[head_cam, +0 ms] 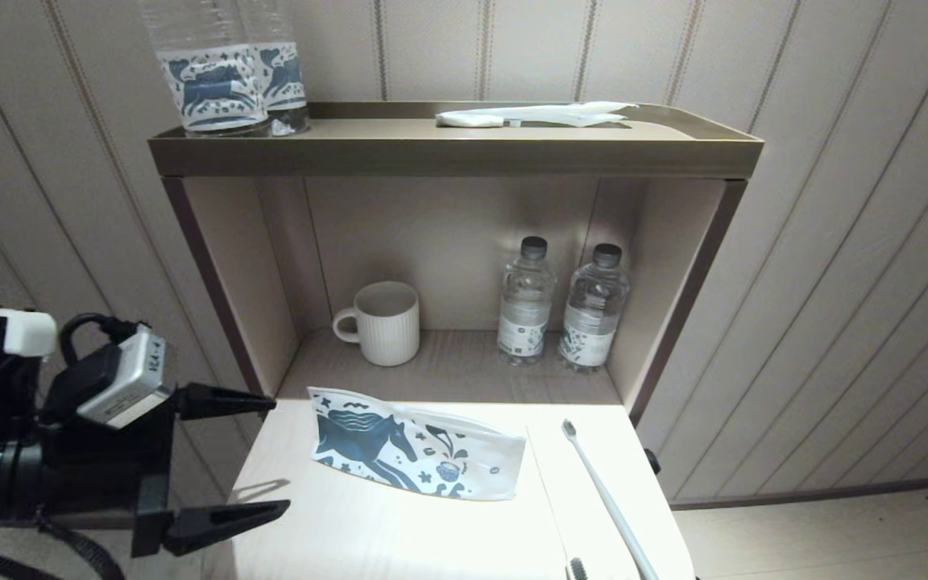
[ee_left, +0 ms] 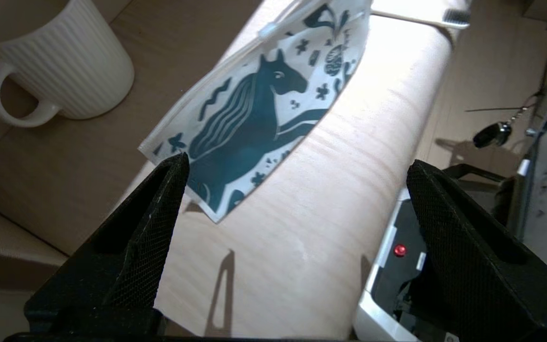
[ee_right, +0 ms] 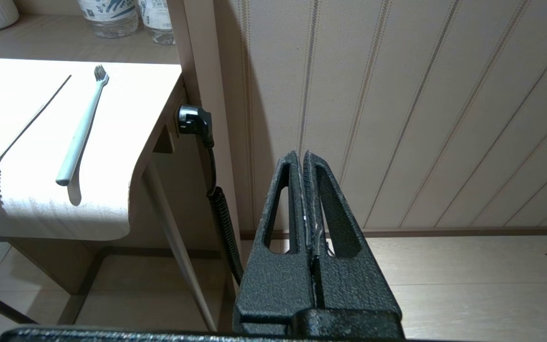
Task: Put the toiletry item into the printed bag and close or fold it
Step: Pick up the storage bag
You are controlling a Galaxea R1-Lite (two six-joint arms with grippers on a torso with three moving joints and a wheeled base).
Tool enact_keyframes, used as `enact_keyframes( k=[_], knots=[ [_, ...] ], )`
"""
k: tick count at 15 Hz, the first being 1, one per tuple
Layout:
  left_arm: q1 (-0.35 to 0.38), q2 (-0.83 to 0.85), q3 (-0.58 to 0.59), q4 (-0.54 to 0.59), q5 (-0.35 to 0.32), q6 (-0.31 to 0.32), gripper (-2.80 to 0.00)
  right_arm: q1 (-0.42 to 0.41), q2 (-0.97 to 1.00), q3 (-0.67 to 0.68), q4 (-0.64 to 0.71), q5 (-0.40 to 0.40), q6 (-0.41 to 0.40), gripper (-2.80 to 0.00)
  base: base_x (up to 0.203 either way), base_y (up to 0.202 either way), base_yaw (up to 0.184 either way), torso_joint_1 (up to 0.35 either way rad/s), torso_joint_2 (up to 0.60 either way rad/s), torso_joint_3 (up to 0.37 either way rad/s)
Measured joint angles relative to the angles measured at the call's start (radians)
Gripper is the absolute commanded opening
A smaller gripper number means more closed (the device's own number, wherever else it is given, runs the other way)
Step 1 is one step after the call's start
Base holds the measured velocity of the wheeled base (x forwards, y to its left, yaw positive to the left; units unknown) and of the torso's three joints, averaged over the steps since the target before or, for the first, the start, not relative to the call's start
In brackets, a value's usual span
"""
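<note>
Counter (head_cam: 367,524) pale wood, under shelf unit. L hand (head_cam: 275,455) at counter's 9 o'clock edge, released, fingers spread wide, nothing between them. Printed bag (head_cam: 416,447) lies flat near counter ctr, just off L hand's upper finger. Toothbrush (head_cam: 605,495) at bag's 3 o'clock, apart from it, head toward shelf. R hand (ee_right: 306,190) off counter's R side, clenched, empty.

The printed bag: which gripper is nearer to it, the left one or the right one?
Left. The left gripper is open at the table's left edge, just beside the printed bag. The right gripper is shut, off the table's right side, beyond the toothbrush.
</note>
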Motion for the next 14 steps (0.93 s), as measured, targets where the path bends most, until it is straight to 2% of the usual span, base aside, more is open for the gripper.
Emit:
enact_keyframes(
  k=[7,10,14],
  knots=[
    [-0.007,0.292,-0.149,-0.167,0.036,-0.008,0.0,0.0,0.0,0.0,0.0,0.0,0.0,-2.8,0.0,0.0,0.0,0.0,0.0,0.0],
    [0.017,0.341,-0.167,-0.237,0.043,-0.01,0.0,0.0,0.0,0.0,0.0,0.0,0.0,-2.8,0.0,0.0,0.0,0.0,0.0,0.0],
    [0.047,0.362,-0.183,-0.248,0.042,-0.007,0.0,0.0,0.0,0.0,0.0,0.0,0.0,-2.8,0.0,0.0,0.0,0.0,0.0,0.0]
  ],
)
